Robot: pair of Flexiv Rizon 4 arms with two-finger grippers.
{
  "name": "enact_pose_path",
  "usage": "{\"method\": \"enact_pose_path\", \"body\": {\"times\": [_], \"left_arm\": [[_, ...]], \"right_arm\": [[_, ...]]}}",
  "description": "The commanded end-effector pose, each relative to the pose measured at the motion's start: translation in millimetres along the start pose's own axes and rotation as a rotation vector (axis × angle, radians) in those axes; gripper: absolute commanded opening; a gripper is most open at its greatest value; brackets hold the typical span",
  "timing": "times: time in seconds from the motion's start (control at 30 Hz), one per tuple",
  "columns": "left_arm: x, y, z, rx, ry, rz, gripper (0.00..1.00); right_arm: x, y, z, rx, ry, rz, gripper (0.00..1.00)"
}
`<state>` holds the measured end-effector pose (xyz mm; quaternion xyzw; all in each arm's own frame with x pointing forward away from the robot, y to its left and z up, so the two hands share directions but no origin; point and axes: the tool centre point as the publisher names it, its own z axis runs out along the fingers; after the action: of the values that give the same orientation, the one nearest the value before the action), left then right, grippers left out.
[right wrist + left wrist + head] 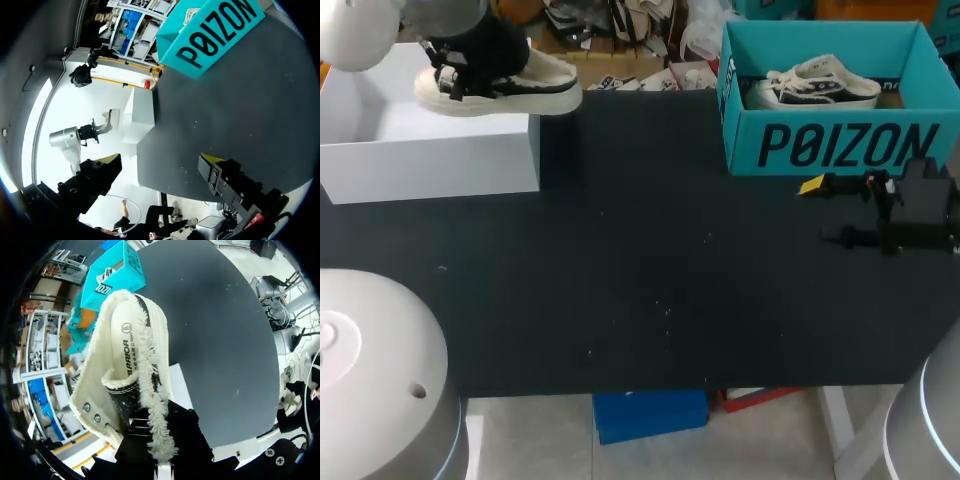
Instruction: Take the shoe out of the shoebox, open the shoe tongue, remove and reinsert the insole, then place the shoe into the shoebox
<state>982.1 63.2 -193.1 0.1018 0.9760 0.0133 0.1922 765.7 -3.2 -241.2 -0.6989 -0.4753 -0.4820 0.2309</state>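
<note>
Open table (pixel 650 280) between white shoebox (pixel 430 160), teal box (pixel 840 150)

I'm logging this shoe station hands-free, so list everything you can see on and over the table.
table: one, black, under everything.
white shoebox: one, white, open, left rear of the table.
teal shoebox: one, teal, open, right rear.
sneaker: one, white and black, inside the teal shoebox.
cream shoe: one, cream with black, held above the white shoebox.
left gripper: one, shut on the cream shoe.
right gripper: one, open, empty, in front of the teal shoebox.

cream-black shoe (pixel 545 88): aloft, roughly level | white shoebox (pixel 430 165): open, beneath it, far-left
</note>
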Motion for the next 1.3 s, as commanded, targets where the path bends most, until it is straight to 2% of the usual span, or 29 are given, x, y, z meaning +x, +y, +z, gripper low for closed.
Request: {"method": "enact_pose_path", "body": {"times": [0.03,0.17,0.67,0.93,1.17,1.3], "left_arm": [[18.7,34.9,7.0,0.006,-0.037,-0.045,0.0],[19.7,57.4,16.2,-0.001,-0.021,-0.064,0.0],[10.4,103.2,36.1,-0.047,0.026,-0.114,0.0],[-6.4,136.1,54.4,-0.082,0.053,-0.142,0.0],[-22.0,150.9,79.2,-0.112,0.077,-0.131,0.0],[-25.7,148.9,91.1,-0.116,0.082,-0.122,0.0]], "right_arm": [[0.6,0.0,0.6,0.0,-0.002,0.001,1.0],[0.6,0.0,0.6,0.0,-0.002,0.001,1.0],[0.6,0.0,0.6,0.0,-0.002,0.001,1.0],[0.6,0.0,0.6,0.0,-0.002,0.001,1.0],[0.6,0.0,0.6,0.0,-0.002,0.001,1.0],[0.6,0.0,0.6,0.0,-0.002,0.001,1.0]]}}
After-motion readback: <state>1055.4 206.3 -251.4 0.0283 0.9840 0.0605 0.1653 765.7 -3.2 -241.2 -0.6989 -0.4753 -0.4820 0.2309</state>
